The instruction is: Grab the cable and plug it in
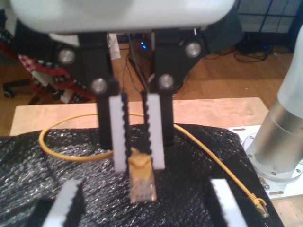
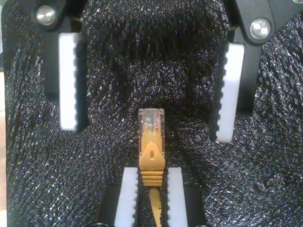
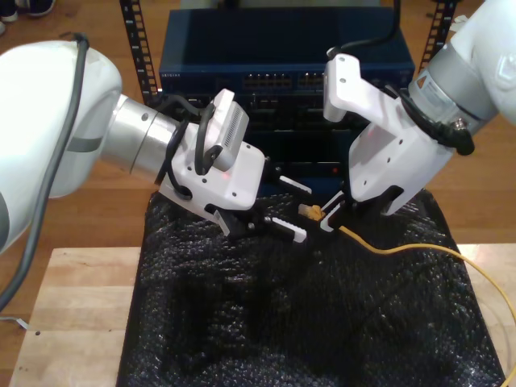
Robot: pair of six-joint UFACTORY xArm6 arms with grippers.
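Note:
The cable (image 3: 419,248) is thin and yellow-orange, and it trails off toward the exterior view's right. Its clear plug (image 2: 151,122) sticks out past my second gripper (image 2: 151,172), which is shut on the orange boot just behind it. That gripper (image 3: 329,216) belongs to the arm at the exterior view's right. My first gripper (image 3: 305,213), on the arm at the exterior view's left, faces it with fingers (image 2: 68,80) spread wide on either side of the plug (image 1: 142,184), not touching. The cable's other plug (image 1: 259,204) lies on the table.
A black bubble-wrap sheet (image 3: 306,322) covers the wooden table (image 3: 64,322). Behind the arms stands a blue rack of network switches with rows of ports (image 3: 282,81). A silver arm base (image 1: 279,137) stands beside the sheet.

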